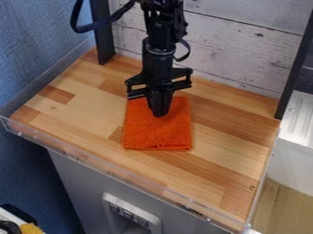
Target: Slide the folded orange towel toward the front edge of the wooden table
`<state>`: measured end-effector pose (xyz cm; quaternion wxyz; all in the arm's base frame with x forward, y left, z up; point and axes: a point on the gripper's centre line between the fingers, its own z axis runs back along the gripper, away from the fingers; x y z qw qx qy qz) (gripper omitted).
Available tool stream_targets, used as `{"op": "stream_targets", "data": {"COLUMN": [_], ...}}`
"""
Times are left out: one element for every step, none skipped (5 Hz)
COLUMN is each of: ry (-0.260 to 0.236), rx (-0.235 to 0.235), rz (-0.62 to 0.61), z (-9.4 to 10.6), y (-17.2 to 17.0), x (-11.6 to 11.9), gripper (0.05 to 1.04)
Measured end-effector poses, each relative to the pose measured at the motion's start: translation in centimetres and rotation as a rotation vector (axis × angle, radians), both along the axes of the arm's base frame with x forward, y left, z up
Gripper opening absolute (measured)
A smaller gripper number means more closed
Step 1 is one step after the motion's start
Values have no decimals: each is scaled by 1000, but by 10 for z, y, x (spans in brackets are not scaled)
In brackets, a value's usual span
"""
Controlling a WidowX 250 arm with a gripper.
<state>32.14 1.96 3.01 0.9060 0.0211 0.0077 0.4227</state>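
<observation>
Gripper (160,113), jaws together, over orange cloth (158,136) on a wooden desk (76,116).
Whitewashed planks (235,52) behind; blue wall (30,55) at view's left; clear rim (92,162) in front.

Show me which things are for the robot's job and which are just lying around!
For the job:
- orange cloth, flat on the wooden table
- black claw, pointing down at the cloth

Just around:
- yellow thing, bottom left corner; I can't tell what it is
- white ribbed surface, at the right edge
</observation>
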Motion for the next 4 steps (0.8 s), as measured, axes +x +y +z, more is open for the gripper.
{"op": "stream_targets", "data": {"ry": [13,14,16,13], "rx": [-16,-34,-55,-76], "rz": [-3,-4,-19,-20], "z": [-4,-4,-5,-6], "y": [-2,-5,-9,-6], "x": [-1,-2,-3,-3], "gripper": [59,59,59,59]}}
